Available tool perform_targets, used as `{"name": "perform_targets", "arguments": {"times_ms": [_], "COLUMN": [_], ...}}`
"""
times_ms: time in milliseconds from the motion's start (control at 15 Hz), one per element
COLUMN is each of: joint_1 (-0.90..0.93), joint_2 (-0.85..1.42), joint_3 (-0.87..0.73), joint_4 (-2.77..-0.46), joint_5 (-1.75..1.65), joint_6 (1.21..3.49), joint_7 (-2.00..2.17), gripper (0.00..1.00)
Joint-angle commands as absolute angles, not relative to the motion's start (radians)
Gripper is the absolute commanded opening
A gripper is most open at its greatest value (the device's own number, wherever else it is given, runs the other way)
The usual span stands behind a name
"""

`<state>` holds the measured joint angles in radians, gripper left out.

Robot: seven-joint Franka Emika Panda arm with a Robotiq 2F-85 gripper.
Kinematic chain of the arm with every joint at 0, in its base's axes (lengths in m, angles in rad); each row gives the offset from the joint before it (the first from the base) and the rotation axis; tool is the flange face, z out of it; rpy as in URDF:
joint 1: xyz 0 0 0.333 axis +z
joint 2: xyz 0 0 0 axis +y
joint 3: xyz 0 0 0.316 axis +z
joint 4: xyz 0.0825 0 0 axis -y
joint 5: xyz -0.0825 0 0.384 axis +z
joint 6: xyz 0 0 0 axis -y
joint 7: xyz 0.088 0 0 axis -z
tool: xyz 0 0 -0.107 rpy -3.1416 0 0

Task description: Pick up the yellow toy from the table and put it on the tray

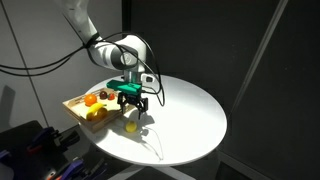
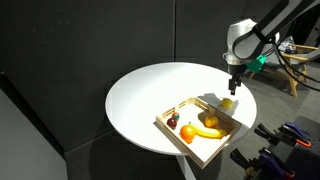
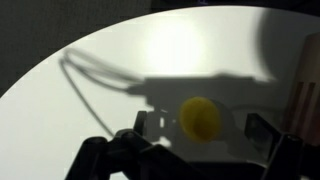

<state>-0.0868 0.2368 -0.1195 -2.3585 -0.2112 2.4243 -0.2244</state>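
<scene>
While the gripper (image 1: pixel 131 106) hangs jaws apart over the yellow toy (image 1: pixel 131 126), drop straight and centred — it may roll — the tray (image 1: pixel 72 104) lies at three o'clock in the wrist view.

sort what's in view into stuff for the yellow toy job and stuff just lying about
For the job: yellow toy, tray, table, end effector.
Lying about: orange toy, banana toy, both in the tray.

Bright yellow toy (image 3: pixel 199 117), white table (image 2: pixel 150 100), lt-brown tray (image 2: pixel 200 150), orange toy (image 2: pixel 186 133).
</scene>
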Motion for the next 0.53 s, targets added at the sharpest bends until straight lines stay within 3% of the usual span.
{"name": "perform_targets", "arguments": {"times_ms": [0,467], "joint_1": [-0.099,-0.106], "joint_2": [0.237,0.232], "joint_3": [-0.105,-0.066], "joint_4": [-2.353,-2.366], "joint_5": [-0.240,-0.193], "joint_6": [2.405,2.407], "joint_7": [-0.302,-0.410], "gripper": [1.00,1.00]}}
